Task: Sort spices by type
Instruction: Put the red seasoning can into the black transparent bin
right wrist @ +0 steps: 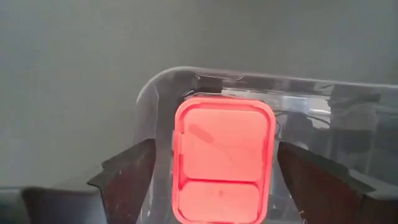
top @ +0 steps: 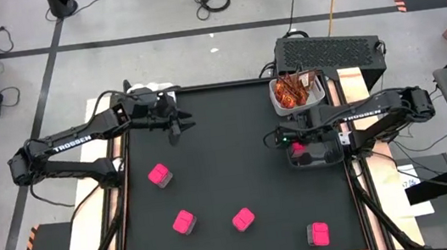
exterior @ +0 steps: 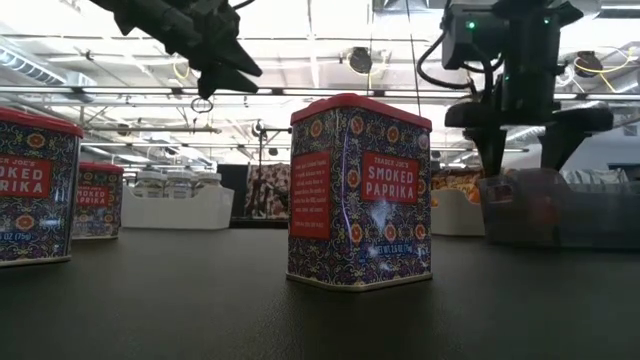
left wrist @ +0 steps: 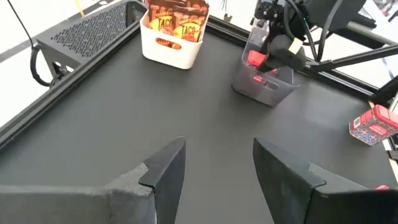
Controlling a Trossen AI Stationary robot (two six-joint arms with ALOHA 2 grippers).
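While four bright pink cube-shaped paprika tins are sitting loose on the black table mat (top: 232, 124) nearest the front edge, one at the front right (top: 318, 234), two side by side in the middle (top: 243, 219) (top: 183, 223) and one farther back on the left (top: 160, 175), the right gripper (top: 297, 145) is hovering over the dark translucent rectangular bin (top: 321, 156) at the mat's right edge. Its jaws are standing wide apart, clear on either side of a pink tin (right wrist: 222, 158) that is lying inside the bin below them, not gripped. Just behind that bin, a white rectangular bin (top: 296, 103) is holding crinkly orange-brown taco sachets (top: 293, 89). At the far left, the left gripper (top: 178, 118) is hanging above bare mat, its jaws parted and holding nothing.
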